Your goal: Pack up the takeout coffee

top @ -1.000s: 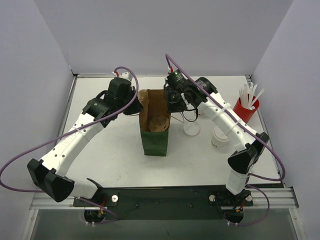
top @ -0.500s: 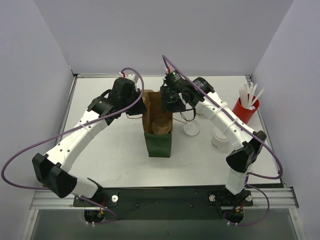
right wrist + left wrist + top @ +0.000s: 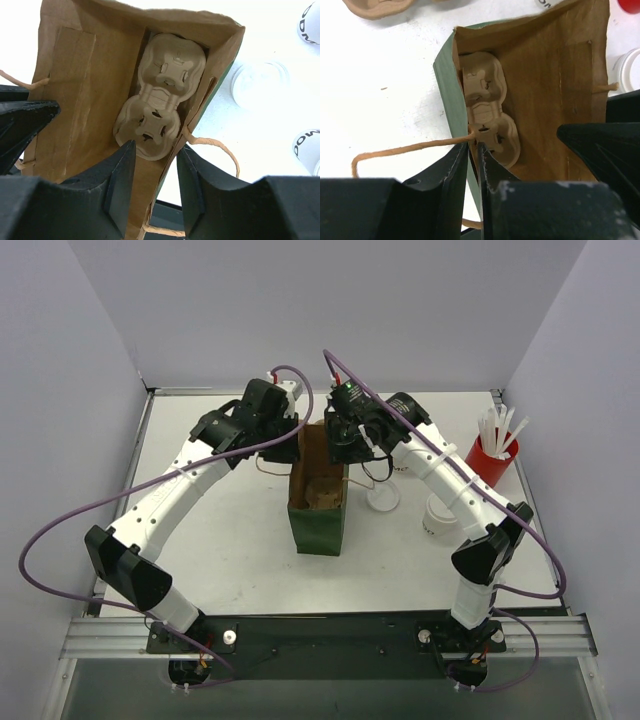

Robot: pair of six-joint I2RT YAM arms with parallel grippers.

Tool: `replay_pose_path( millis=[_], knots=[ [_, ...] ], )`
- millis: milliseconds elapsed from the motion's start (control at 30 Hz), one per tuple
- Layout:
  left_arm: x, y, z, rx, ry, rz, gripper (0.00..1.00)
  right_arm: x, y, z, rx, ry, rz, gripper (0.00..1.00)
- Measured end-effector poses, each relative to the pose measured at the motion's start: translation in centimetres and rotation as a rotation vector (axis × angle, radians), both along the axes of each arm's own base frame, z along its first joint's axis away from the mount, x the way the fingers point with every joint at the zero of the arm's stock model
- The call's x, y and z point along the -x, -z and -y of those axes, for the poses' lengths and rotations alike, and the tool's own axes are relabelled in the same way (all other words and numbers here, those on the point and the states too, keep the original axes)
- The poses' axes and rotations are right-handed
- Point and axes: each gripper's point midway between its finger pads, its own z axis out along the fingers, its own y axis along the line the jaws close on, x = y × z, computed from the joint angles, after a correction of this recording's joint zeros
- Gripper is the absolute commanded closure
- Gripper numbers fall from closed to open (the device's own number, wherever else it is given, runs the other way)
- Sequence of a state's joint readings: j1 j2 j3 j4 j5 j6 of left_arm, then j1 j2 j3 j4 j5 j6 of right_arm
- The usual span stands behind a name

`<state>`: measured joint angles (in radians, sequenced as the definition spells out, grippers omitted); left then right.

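Note:
A green paper bag [image 3: 318,525] stands open mid-table, with a brown pulp cup carrier [image 3: 487,112] lying inside it; the carrier also shows in the right wrist view [image 3: 160,102]. My left gripper [image 3: 475,146] is part open, its jaws astride the bag's left wall by its string handle [image 3: 405,148]. My right gripper [image 3: 155,150] is open, its jaws astride the bag's right wall. Two white takeout cups stand right of the bag. Both printed cups [image 3: 309,25] [image 3: 307,145] show at the right wrist view's edge, with a round lid [image 3: 260,84] between them.
A red cup of white sticks [image 3: 492,455] stands at the far right. A white lid [image 3: 383,500] lies just right of the bag. A second pulp carrier [image 3: 380,6] lies on the table behind the bag. Grey walls enclose the table.
My left arm has swung right to the bag's left rim but not yet closed on it. The bag has shifted slightly right and stands more open. The right gripper has stayed at the right rim.

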<state>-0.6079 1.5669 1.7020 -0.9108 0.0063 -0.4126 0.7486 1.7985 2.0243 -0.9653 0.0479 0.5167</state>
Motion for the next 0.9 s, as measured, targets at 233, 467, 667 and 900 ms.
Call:
replay_pose_path(
  millis=[233,467,667,900],
  knots=[
    [1.2,0.7,-0.9,-0.105,0.051,-0.029,0.64,0.3,0.6,-0.3,0.027,-0.022,-0.013,0.67],
    [1.9,1.7,-1.5,-0.169,0.077,-0.059,0.97,0.6,1.8,-0.6,0.059,-0.039,-0.038,0.85],
    [1.5,1.4,-3.0,-0.261,0.033,-0.041,1.00,0.4,1.8,0.6,0.117,-0.016,-0.023,1.00],
    [0.7,0.1,-5.0,-0.378,-0.038,0.028,1.00,-0.3,0.2,1.9,0.161,0.015,0.030,1.00]
  ],
)
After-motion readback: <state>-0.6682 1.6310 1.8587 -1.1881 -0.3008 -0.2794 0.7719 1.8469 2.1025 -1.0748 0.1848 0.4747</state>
